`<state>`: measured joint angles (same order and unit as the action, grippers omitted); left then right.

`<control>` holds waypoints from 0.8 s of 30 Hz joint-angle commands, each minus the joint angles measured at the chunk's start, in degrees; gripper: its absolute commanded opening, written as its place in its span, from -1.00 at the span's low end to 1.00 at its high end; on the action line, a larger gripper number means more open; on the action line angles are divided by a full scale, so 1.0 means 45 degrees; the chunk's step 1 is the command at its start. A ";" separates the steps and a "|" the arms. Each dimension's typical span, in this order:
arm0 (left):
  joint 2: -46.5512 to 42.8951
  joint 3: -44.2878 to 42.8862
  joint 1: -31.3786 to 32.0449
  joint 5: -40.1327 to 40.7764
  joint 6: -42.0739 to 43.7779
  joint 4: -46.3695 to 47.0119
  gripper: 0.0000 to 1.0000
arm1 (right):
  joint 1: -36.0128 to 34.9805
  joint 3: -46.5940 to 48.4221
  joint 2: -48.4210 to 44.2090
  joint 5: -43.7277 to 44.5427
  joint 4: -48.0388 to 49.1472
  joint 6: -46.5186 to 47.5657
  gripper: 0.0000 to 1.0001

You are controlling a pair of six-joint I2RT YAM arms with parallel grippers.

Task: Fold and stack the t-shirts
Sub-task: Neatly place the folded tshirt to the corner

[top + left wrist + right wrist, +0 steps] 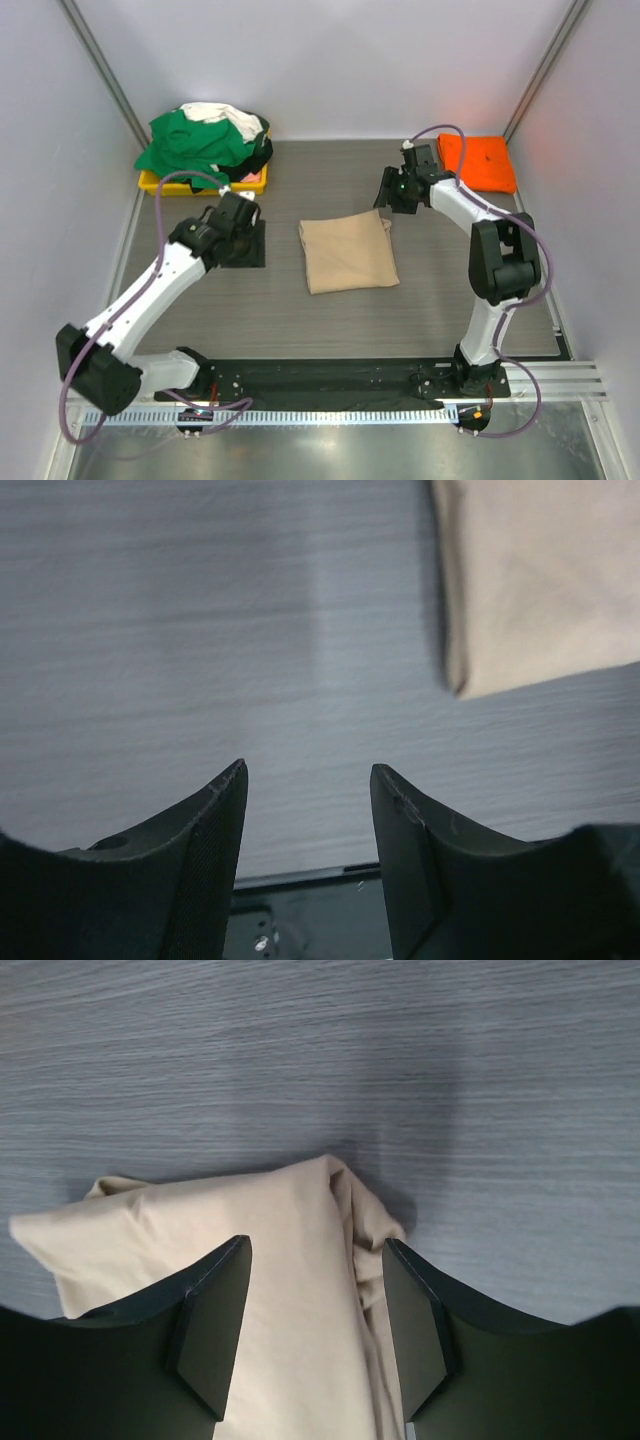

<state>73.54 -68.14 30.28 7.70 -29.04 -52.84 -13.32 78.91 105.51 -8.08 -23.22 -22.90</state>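
A folded tan-beige t-shirt (347,252) lies flat at the table's middle. A folded bright orange t-shirt (478,161) lies at the back right. Green (195,143), white (220,113) and black shirts are heaped on the yellow tray. My left gripper (243,228) is open and empty over bare table left of the tan shirt, whose corner shows in the left wrist view (540,580). My right gripper (393,198) is open above the tan shirt's far right corner (290,1260); its fingers (215,1325) hold nothing.
The shallow yellow tray (160,185) sits at the back left under the shirt heap. Grey walls close in the left, back and right. A black base rail (330,385) runs along the near edge.
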 commanded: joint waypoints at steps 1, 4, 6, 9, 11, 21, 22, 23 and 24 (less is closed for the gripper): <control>-0.1881 0.1272 -0.0050 0.1254 0.0242 -0.0251 0.07 | -0.0028 0.1289 0.0766 -0.0138 0.0238 0.0693 0.22; -0.3153 0.2055 -0.0050 0.1704 0.0242 -0.0328 0.10 | 0.0011 0.1603 0.1685 -0.0898 0.0570 0.0790 0.21; -0.3586 0.2270 -0.0030 0.2213 0.0086 -0.0308 0.13 | 0.0031 0.1740 0.2000 -0.0882 0.0552 0.0849 0.24; -0.4192 0.2329 -0.0050 0.2135 0.0242 -0.0173 0.16 | 0.0167 0.1216 0.1925 -0.0648 0.0570 0.0733 0.50; -0.4484 0.2504 -0.0050 0.2213 0.0242 0.0159 0.23 | 0.0168 0.0513 0.1613 -0.0608 0.0765 0.0635 0.66; -0.4369 0.2564 -0.0050 0.1881 0.0320 0.0277 0.23 | -0.0222 -0.1052 0.1532 -0.1369 0.1819 0.0108 0.69; -0.4408 0.2564 -0.0050 0.1901 0.0320 0.0277 0.23 | -0.0417 -0.1110 0.1571 -0.1389 0.1840 0.0049 0.67; -0.4447 0.2583 -0.0050 0.1920 0.0301 0.0297 0.23 | -0.0515 -0.1130 0.1591 -0.1486 0.1860 -0.0009 0.61; -0.4486 0.2603 -0.0050 0.1901 0.0300 0.0316 0.24 | -0.0632 -0.1188 0.1591 -0.1487 0.1957 -0.0145 0.59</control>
<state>54.13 -56.64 30.24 15.46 -28.05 -53.41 -13.89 75.18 113.08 -12.97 -15.33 -21.85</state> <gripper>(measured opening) 0.616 0.807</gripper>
